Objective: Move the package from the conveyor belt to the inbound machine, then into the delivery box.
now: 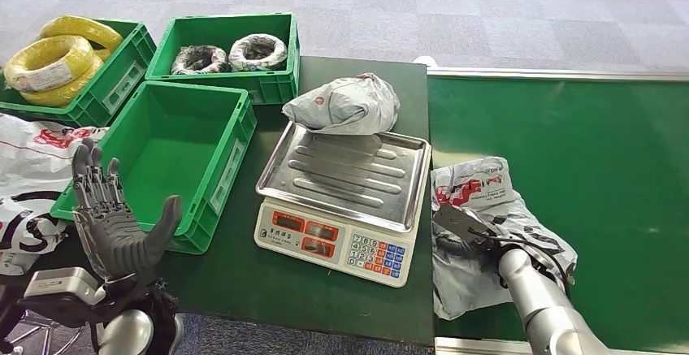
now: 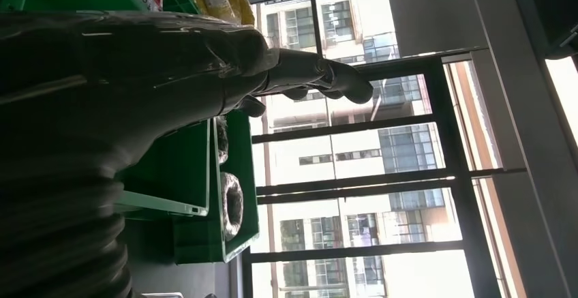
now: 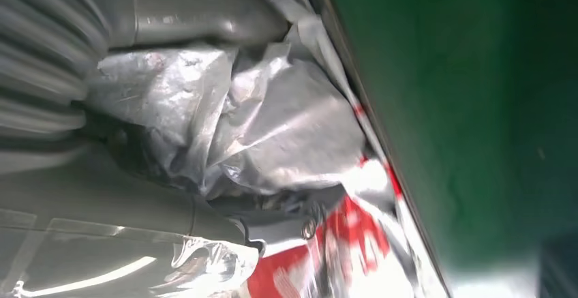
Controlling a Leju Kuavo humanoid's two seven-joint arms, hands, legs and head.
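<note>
My right hand [image 1: 465, 233] closes on a grey package [image 1: 487, 233] lying at the near edge of the green conveyor belt [image 1: 585, 176], plastic bunched between thumb and fingers; my left hand [image 1: 114, 217] is raised, fingers spread, holding nothing, beside the empty green bin [image 1: 175, 140]. Next, I judge: lift clear of the belt's rim, gather loose film, and set it flat on the scale's steel tray [image 1: 345, 172], where another package [image 1: 345, 105] overlaps the far edge.

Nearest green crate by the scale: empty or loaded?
Empty. The nearest green crate shows only its bare green floor in the head view; no package inside.
</note>
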